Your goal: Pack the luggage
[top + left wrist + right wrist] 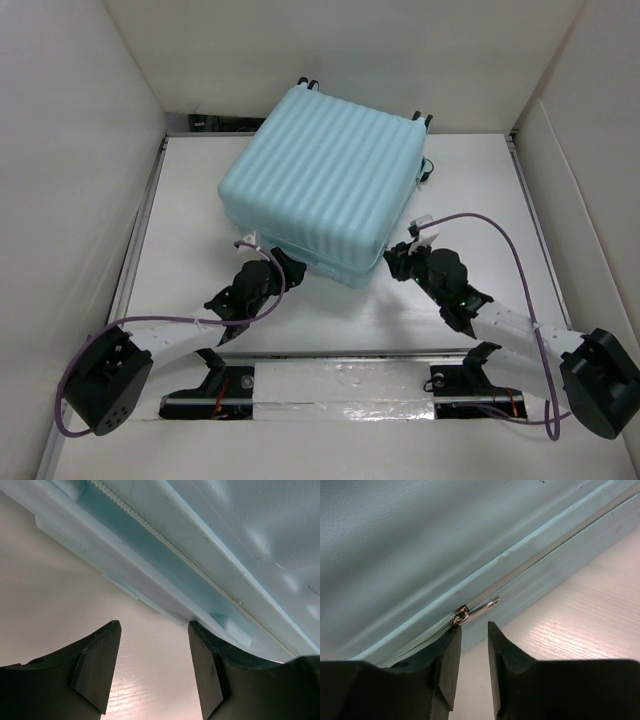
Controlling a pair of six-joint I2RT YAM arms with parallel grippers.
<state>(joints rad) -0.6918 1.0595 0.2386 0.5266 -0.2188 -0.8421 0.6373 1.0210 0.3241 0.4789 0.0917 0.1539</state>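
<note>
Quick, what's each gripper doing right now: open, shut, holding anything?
Left gripper: open, empty, at the luggage edge.
Right gripper: narrowly open, holding nothing; zipper pull just beyond its tips.

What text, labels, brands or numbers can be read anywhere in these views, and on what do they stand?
None: no readable text in any view. The luggage shell, its zipper pull and the table show no writing, logo or number.
</note>
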